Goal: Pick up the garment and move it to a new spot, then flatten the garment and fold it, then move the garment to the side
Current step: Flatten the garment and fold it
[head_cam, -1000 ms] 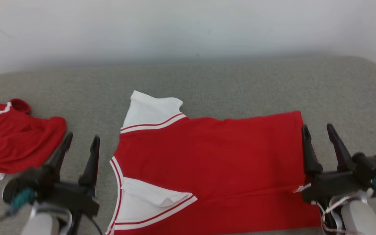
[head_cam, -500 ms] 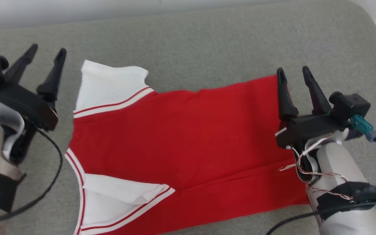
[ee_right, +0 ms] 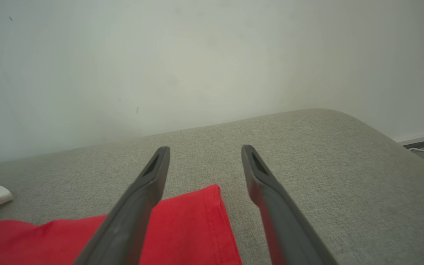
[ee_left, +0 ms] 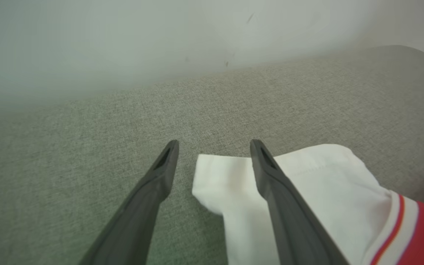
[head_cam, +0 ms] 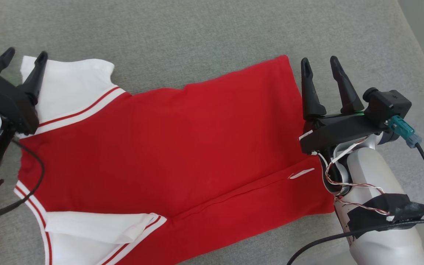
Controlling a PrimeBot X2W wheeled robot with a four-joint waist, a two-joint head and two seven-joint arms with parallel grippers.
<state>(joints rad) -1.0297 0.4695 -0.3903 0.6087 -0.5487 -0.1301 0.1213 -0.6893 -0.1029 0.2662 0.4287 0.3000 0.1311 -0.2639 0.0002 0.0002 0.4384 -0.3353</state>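
Starting at the bottom of the head view, we see the near white sleeve (head_cam: 94, 228) of the garment (head_cam: 182, 147) tucked inward. A folded-over strip (head_cam: 241, 206) of red cloth runs along the lower edge, so we judge 1 lengthwise fold is already made. The garment lies flat on the grey cushion (head_cam: 197, 33), its long axis running across the frame from the collar end at the left to the hem (head_cam: 293, 95) at the right. Higher up, our 2 grippers bracket it. The left gripper (head_cam: 26, 54), at the left edge, has its jaws spread wide and empty, 1 finger over the far white sleeve (head_cam: 76, 84) and the other off the cloth. The right gripper (head_cam: 318, 60), equally wide and empty, sits at the upper right with the far hem corner just left of its fingers. Whether any fingertip touches cloth we cannot tell. Each arm is nearest its own end, so we judge the coming pinch takes the far edge at both ends. Beyond lie bare cushion and a pale wall (ee_right: 197, 55).
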